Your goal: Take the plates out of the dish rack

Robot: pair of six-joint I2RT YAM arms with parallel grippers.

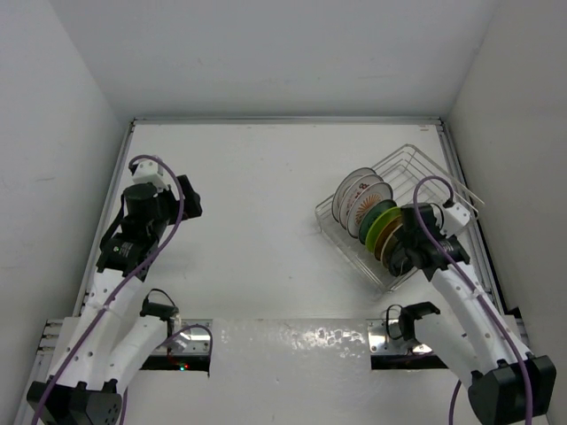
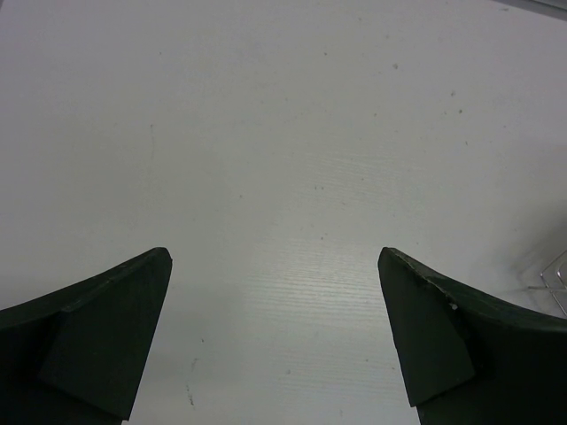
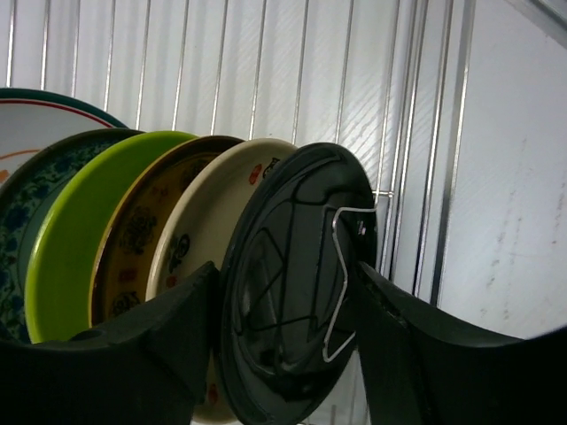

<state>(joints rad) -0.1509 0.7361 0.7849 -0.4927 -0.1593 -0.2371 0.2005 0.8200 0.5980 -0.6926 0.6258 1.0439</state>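
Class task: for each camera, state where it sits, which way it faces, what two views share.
Top external: above and behind, looking down at the table; both arms show.
Left wrist: on its arm, faces the table; open left tool shows.
Right wrist: on its arm, faces plates in the dish rack; right tool straddles one.
Shared: top and right wrist see plates.

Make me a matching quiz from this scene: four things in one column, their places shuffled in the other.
1 dark plate
2 lime plate
3 rack
4 left jaws

A over bare table
B between teal plate and mustard plate
C between the right jaws
D table's right side

Pairs: 1-C, 2-B, 3-D, 4-A
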